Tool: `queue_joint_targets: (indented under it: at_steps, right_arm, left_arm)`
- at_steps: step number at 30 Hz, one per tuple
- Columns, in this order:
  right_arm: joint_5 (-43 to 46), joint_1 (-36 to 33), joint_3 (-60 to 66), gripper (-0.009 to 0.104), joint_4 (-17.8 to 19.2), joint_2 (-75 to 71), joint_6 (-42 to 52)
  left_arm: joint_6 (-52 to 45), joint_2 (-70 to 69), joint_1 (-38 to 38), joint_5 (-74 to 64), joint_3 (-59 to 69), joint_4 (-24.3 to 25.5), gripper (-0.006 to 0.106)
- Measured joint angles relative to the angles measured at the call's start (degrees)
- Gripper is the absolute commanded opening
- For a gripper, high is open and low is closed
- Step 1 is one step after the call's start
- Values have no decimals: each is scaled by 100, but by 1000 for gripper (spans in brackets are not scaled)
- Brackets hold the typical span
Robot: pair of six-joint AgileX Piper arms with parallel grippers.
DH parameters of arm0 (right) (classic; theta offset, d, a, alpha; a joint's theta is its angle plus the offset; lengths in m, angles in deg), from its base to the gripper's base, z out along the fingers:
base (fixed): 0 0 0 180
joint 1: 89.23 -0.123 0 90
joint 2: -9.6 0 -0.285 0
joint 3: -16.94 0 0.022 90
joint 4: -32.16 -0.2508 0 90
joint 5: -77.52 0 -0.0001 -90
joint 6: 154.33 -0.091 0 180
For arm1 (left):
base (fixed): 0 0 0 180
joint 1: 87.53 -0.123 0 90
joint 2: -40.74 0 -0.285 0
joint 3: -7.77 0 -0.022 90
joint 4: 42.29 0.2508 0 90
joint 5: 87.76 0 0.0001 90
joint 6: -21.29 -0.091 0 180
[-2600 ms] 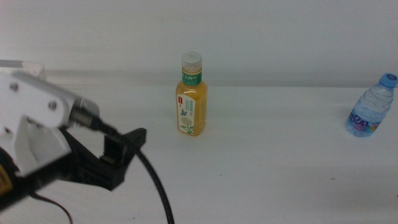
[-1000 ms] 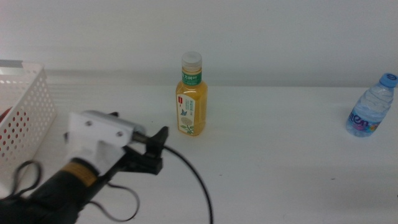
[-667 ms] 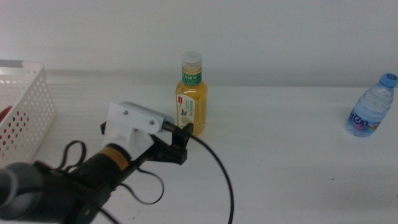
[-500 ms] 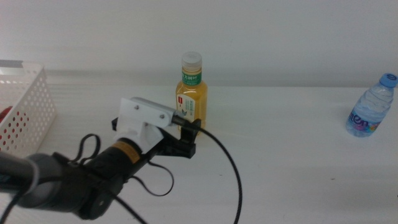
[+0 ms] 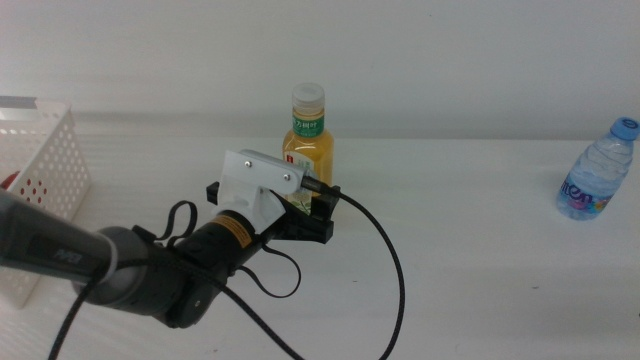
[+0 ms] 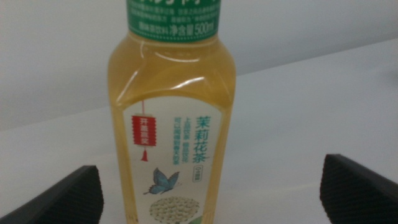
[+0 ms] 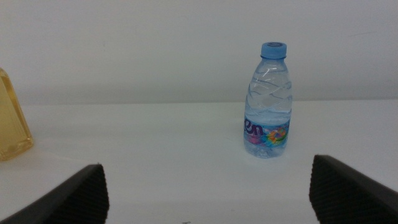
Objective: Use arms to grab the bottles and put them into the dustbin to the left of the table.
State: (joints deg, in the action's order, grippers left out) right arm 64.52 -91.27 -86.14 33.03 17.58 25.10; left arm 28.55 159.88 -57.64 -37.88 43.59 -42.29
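Juice bottle (image 6: 171, 118) stands between my left gripper's (image 5: 318, 205) wide-spread jaws, untouched; bare worktop (image 5: 470, 260) lies all round. My right gripper (image 7: 208, 186) waits agape, facing the water bottle (image 7: 269, 102).

The left gripper (image 5: 318, 205) has a white screwed housing, black jaws, an orange band and looping black cable.

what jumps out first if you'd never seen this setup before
The left gripper reaches in from the left, jaws open, right up against the upright yellow juice bottle at the middle of the white table; in its wrist view the bottle is between the jaws, nearer the left one. A small water bottle with a blue cap stands alone at the far right, and the white perforated dustbin sits at the left edge.
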Motion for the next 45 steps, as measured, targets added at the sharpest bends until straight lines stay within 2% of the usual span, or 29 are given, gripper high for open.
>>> queue_joint_targets:
  at_steps: [45]
  right_arm:
    - [0, 0, 0, 85, 0, 0, 0]
  left_arm:
    - [117, 1159, 0, -437, -1540, -30, 93]
